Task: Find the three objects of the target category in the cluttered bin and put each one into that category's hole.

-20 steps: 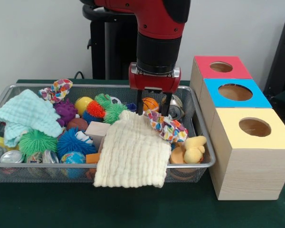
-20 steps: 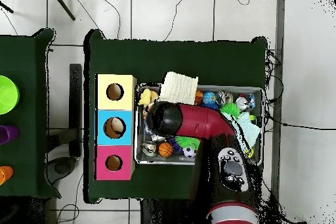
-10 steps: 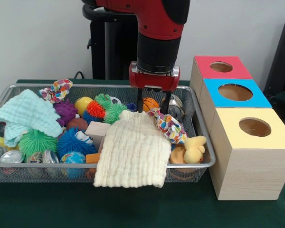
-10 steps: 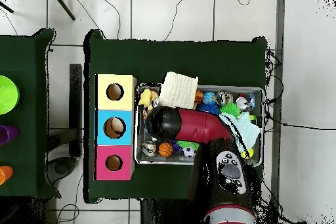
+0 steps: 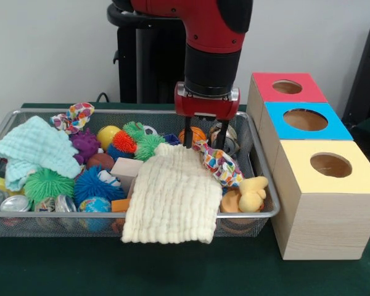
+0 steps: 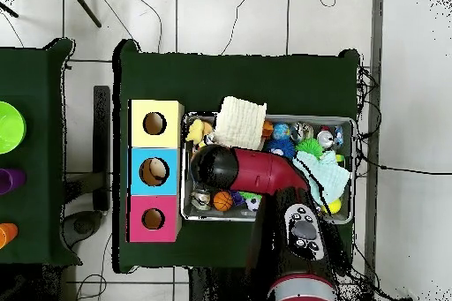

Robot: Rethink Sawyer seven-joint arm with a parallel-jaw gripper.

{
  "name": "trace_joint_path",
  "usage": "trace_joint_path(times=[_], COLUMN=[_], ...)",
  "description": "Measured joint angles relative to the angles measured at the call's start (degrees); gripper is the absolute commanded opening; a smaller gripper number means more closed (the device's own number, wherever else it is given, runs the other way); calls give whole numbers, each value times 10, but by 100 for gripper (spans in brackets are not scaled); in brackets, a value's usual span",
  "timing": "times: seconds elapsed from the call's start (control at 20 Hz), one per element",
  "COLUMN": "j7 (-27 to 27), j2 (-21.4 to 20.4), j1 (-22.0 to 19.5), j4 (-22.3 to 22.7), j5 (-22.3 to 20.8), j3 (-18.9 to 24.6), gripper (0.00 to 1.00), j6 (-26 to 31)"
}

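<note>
My gripper (image 5: 203,142) hangs open over the back right part of the wire bin (image 5: 129,113). Its two fingertips straddle the top end of a multicoloured patterned cloth (image 5: 218,163) without lifting it. An orange basketball (image 5: 195,134) shows just behind, between the fingers. A cream cloth (image 5: 169,197) drapes over the bin's front rim, and a mint cloth (image 5: 37,148) lies at the left. A second patterned cloth (image 5: 76,116) rests on the back rim. In the overhead view the red arm (image 6: 256,169) hides the gripper.
Three wooden boxes stand right of the bin, with red (image 5: 288,87), blue (image 5: 306,119) and yellow (image 5: 330,165) holed tops. The bin also holds spiky balls (image 5: 46,183), tin cans (image 5: 230,143), a yellow duck (image 5: 253,192) and a wooden block (image 5: 127,168).
The gripper has shifted a little to the right, toward the boxes, and sunk slightly. The patterned cloth and the other things in the bin stay where they were.
</note>
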Motion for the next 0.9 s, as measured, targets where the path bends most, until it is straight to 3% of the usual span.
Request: trace_joint_path(times=[0.9], j7=[0], j2=[27], j1=[32], j4=[7], j5=[25], j3=[-14], gripper=[100], j6=[-37])
